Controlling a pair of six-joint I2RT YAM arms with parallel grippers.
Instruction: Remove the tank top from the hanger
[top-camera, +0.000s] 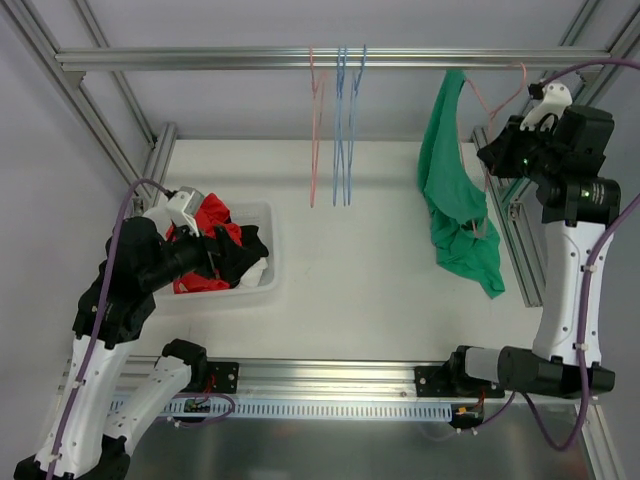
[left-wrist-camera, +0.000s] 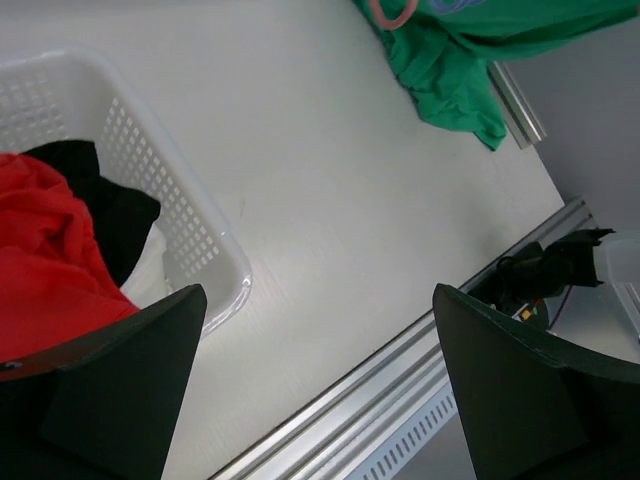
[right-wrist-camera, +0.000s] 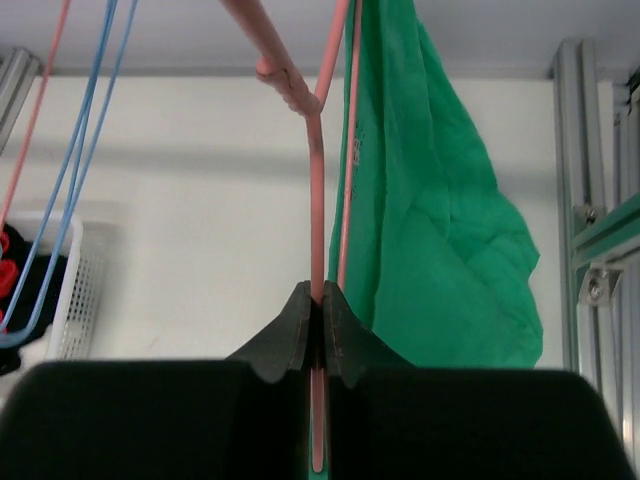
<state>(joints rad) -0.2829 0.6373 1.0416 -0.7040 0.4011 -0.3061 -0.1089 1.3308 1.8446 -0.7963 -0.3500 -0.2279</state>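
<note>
Tank top: the green tank top (top-camera: 455, 195) hangs at the upper right of the overhead view. It is draped on a pink hanger (right-wrist-camera: 316, 200) under the top rail (top-camera: 200, 58), with its lower end down by the table (top-camera: 350, 290).
Right gripper: the right gripper (right-wrist-camera: 318, 305) is pinched tight on the pink hanger's wire, just beside the cloth. No cloth shows between the jaws.
Left gripper: the left gripper (left-wrist-camera: 318, 300) is spread wide and holds nothing. It hovers over the white basket (left-wrist-camera: 190, 230) of red and black clothes (left-wrist-camera: 60, 250) at the left.
Step in hand: probably taking the hanger off the rail with the top still on it.
Doing it well: keep the wire clamped and level. The free arm should take the cloth near a strap and slide it along the hanger's arm rather than straight down, once the hook is off the rail.
Hard to make out: folds hide where the straps sit. The wrist view cuts off the hook's seat on the rail. I cannot tell whether the two pink wires there belong to one hanger.
</note>
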